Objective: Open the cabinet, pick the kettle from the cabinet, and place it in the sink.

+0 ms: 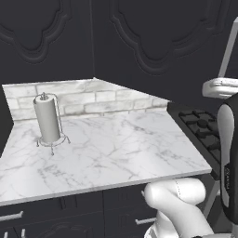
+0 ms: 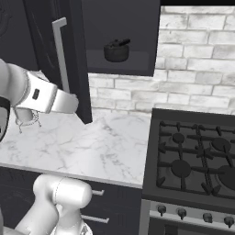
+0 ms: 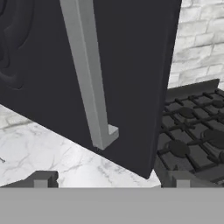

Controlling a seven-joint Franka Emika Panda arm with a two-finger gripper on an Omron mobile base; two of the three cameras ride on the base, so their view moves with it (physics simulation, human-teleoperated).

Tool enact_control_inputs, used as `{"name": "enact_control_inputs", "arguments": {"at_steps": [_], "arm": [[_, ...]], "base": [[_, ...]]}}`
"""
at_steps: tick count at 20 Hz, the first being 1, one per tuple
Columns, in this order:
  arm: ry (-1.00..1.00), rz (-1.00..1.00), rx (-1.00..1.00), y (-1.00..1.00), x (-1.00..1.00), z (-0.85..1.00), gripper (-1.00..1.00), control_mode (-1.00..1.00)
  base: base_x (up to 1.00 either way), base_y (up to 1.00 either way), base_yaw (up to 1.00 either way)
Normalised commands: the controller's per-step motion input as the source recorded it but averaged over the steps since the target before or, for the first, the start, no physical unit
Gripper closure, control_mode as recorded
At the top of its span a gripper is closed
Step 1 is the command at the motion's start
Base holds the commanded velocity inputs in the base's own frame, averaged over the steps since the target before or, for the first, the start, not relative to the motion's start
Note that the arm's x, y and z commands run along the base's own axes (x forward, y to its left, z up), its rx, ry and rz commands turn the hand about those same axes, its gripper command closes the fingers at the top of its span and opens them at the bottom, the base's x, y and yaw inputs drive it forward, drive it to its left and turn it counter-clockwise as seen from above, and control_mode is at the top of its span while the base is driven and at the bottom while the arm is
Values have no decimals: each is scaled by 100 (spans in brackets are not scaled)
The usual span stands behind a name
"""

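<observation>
Kettle (image 2: 116, 50) | inside open cabinet (image 2: 120, 64), above hand (image 3: 111, 178) | hand released, facing door handle (image 3: 87, 74)

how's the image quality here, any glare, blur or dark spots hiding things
Right base view: the kettle sits in a shadowed open cabinet, black on black, so its outline is hard to read. Hand view: the door handle is crisp and evenly lit, no glare. Left base view: flat light, soft shadow under the paper towel roll; the black doors keep their relief detail.

One kettle (image 2: 116, 50), one paper-towel roll (image 1: 47, 120), seemingly.
</observation>
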Motion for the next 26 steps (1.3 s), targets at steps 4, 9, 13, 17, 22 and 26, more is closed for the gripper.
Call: {"name": "enact_control_inputs", "arguments": {"at_steps": [4,9,13,17,22,26], "arm": [[2,-4,13,-17,-42,7,-100,-100],[2,1,26,-36,-32,7,-100,-100],[0,6,26,-30,-25,3,-100,-100],[0,6,17,-27,1,3,-100,-100],[0,15,22,-24,0,-2,-100,-100],[14,3,31,-12,17,-8,-100,-100]], "base": [[0,0,0],[0,0,0],[0,0,0],[0,0,0],[0,0,0],[0,0,0]]}}
